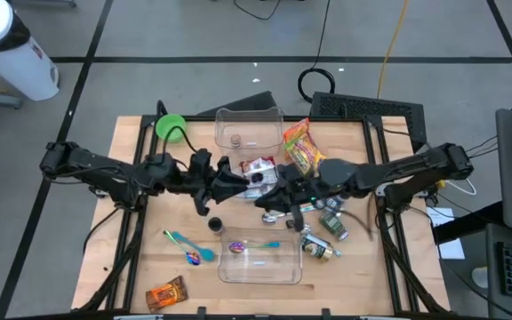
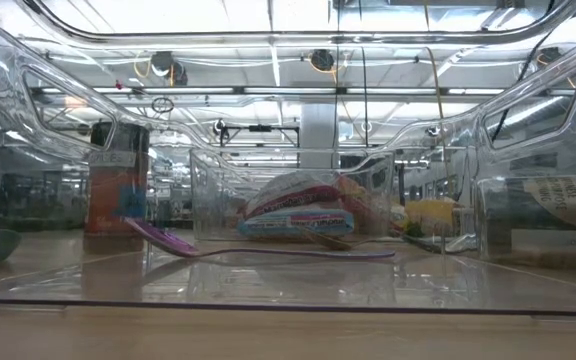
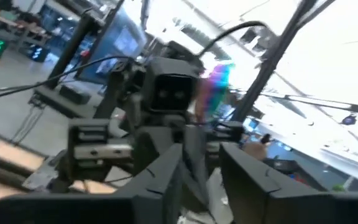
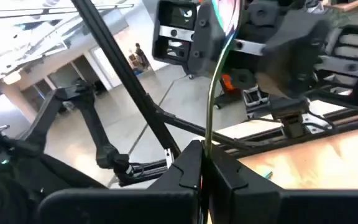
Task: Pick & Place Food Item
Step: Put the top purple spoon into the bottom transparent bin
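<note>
My right tool [image 4: 202,163] is clamped tight on the thin handle of the shiny spoon [image 1: 258,169], held mid-bench between both arms. Left tool [image 3: 199,163] is partly open, prob. letting go. Keep right grip firm, pull away slow.

Two dark jointed arms, black cables alongside; blocky black left gripper [image 1: 231,180], right gripper [image 1: 272,185] matching

no legible text, labels (packets blurred)
</note>
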You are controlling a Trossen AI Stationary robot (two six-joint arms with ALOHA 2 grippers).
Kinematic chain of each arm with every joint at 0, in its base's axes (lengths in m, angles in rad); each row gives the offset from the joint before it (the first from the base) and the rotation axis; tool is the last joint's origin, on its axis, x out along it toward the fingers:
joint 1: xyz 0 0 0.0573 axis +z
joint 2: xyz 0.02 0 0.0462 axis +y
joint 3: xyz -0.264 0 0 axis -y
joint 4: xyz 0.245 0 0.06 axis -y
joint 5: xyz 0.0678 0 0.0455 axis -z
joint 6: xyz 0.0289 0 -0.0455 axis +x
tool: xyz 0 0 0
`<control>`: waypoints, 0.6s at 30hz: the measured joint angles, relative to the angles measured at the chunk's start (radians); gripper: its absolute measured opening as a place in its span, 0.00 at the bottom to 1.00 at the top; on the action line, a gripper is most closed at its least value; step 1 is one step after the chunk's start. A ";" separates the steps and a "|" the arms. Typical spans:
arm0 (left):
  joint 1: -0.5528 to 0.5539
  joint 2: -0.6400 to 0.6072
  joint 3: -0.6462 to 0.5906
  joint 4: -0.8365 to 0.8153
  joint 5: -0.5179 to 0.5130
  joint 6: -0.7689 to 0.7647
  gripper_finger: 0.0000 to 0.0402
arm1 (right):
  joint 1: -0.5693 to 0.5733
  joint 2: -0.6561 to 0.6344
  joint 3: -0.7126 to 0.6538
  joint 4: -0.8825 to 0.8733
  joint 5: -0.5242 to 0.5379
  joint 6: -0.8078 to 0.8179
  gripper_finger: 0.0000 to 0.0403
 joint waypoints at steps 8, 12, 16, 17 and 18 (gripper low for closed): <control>-0.001 -0.137 0.000 -0.016 0.005 0.124 0.41 | 0.055 -0.078 0.000 -0.238 0.066 -0.014 0.00; 0.001 -0.228 0.001 -0.068 0.004 0.202 0.41 | 0.102 -0.056 0.000 -0.319 0.089 0.002 0.00; 0.001 -0.316 0.001 -0.164 -0.039 0.236 0.41 | 0.126 0.009 -0.001 -0.364 0.062 0.053 0.00; 0.001 -0.337 0.001 -0.193 -0.043 0.240 0.41 | 0.130 0.025 -0.001 -0.361 0.046 0.065 0.00; 0.001 -0.353 0.001 -0.218 -0.046 0.240 0.41 | 0.131 0.044 0.002 -0.351 0.028 0.076 0.00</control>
